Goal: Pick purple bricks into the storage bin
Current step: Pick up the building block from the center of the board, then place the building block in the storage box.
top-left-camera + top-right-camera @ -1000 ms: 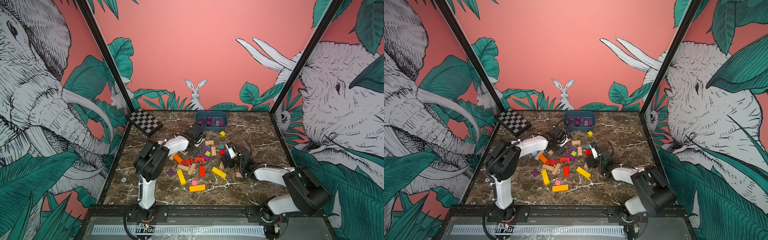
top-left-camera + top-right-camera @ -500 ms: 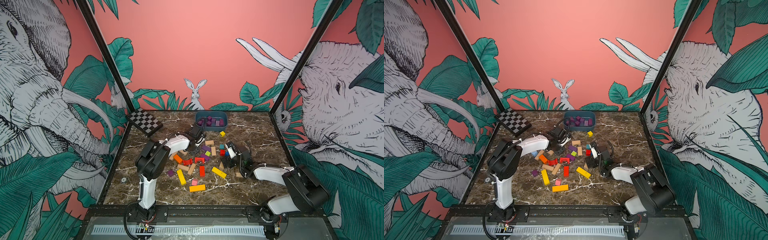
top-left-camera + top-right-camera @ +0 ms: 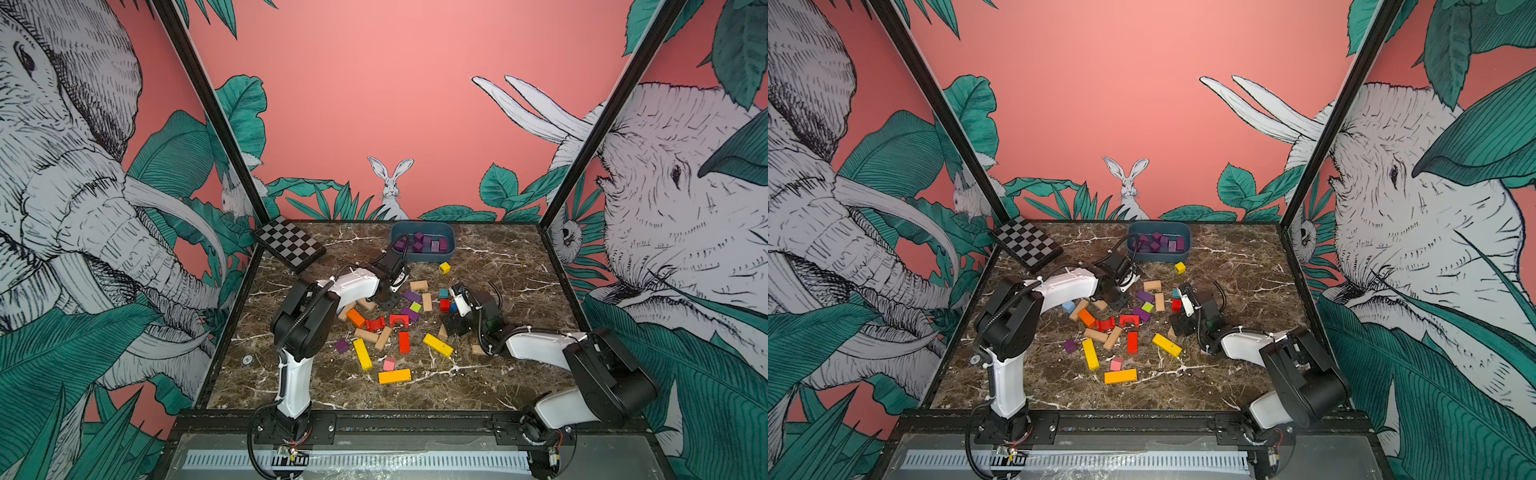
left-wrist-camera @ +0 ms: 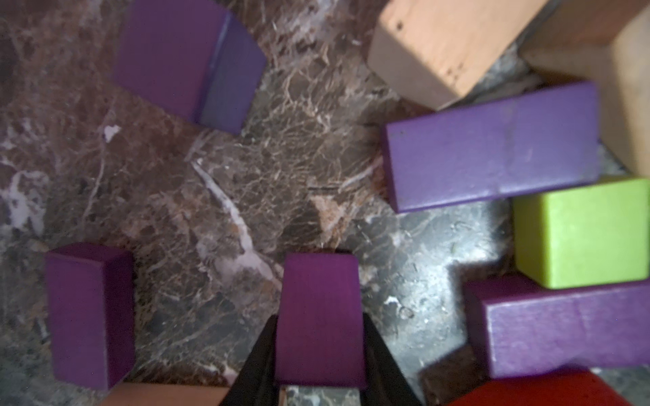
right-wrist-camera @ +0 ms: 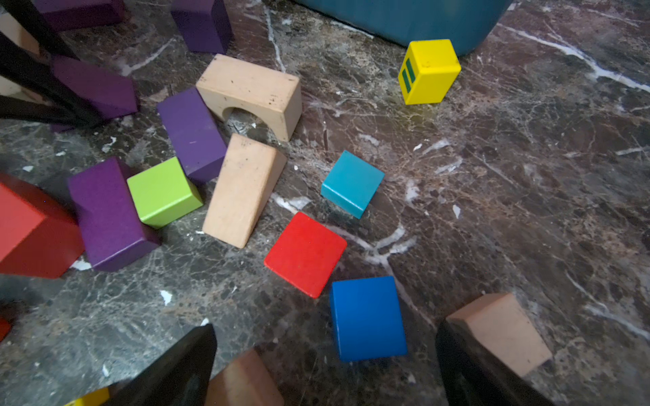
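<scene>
Bricks [image 3: 424, 243] in bin [image 3: 432, 257] at table [image 3: 498, 270] rear; checkerboard [image 3: 289, 248] left; block pile [image 3: 395, 324] in front.

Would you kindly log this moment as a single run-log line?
left gripper: shut on purple brick | right gripper: open, empty | storage bin: holds purple bricks | stage: grasp

This is a robot test booth, like a small lab. A left robot arm [image 3: 296, 374] and a right robot arm [image 3: 544, 347] sit on a black rail [image 3: 415, 424] by a marble surface [image 3: 498, 374], inside walls [image 3: 374, 83] printed with animals [image 3: 62, 216].
</scene>
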